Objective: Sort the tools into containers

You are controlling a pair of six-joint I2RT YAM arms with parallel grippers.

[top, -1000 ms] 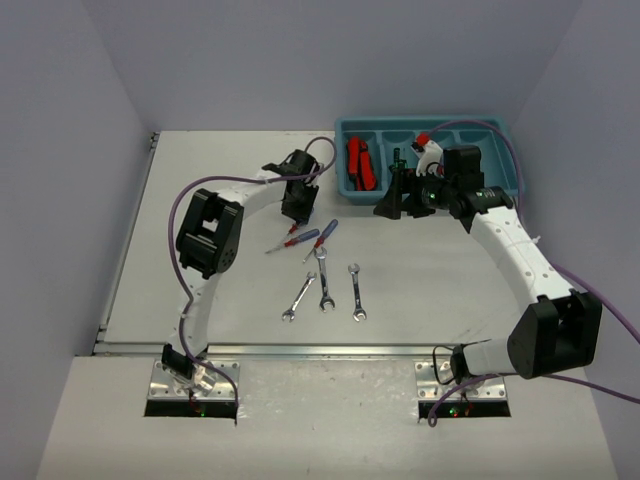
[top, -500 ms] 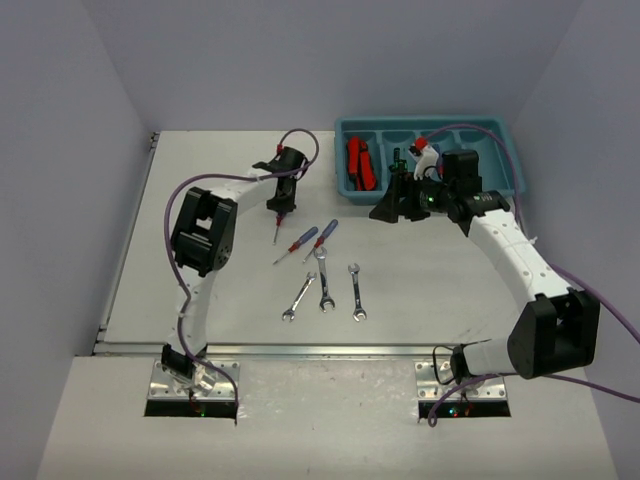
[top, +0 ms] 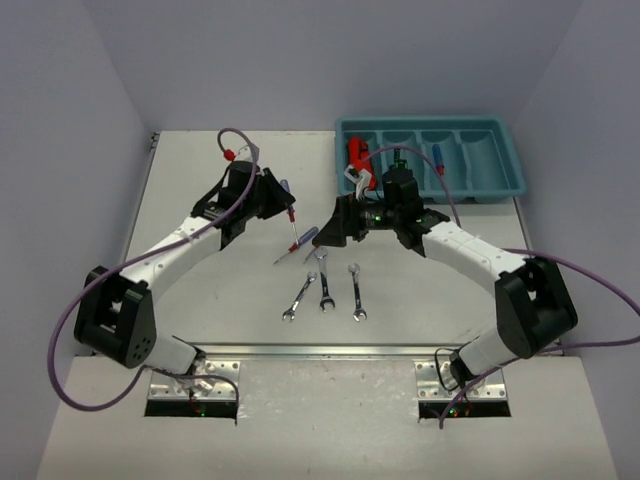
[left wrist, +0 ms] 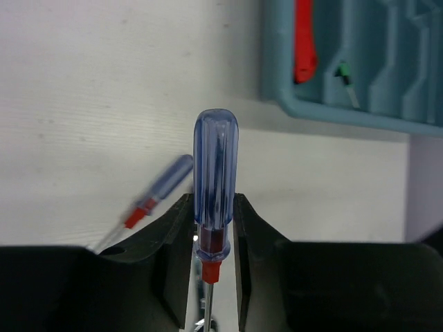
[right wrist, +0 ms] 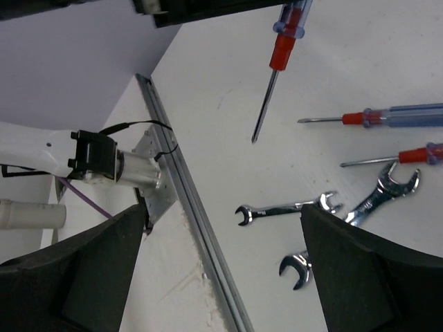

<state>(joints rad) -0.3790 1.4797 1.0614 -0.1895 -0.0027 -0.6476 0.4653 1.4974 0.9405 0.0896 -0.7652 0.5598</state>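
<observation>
Screwdriver point(left wrist: 216, 187) with a clear blue handle and a red collar sits clamped between the fingers of the left pincer point(left wrist: 213, 238). Its handle is uppermost and its thin shaft points down, clear of the bench point(top: 200, 290) and left of the tray point(top: 505, 188). The right pincer point(right wrist: 221, 270) is released, its fingers spread wide with nothing between them. It hovers over the middle of the bench, just off the tray's near left corner and above the loose tools. On the bench below lie two more blue-handled drivers with red collars, a long one point(right wrist: 398, 116) and a second point(right wrist: 422, 153) just nearer, roughly parallel to it. Three silver wrenches point(top: 323, 283) lie close together nearer the arm bases, apart from one another. The teal tray stands at the far right of the bench. Its leftmost compartment holds the red-and-black knives point(top: 357, 158), the next a thin green-topped driver point(top: 400, 157), and the third a blue-handled tool point(top: 437, 158).
</observation>
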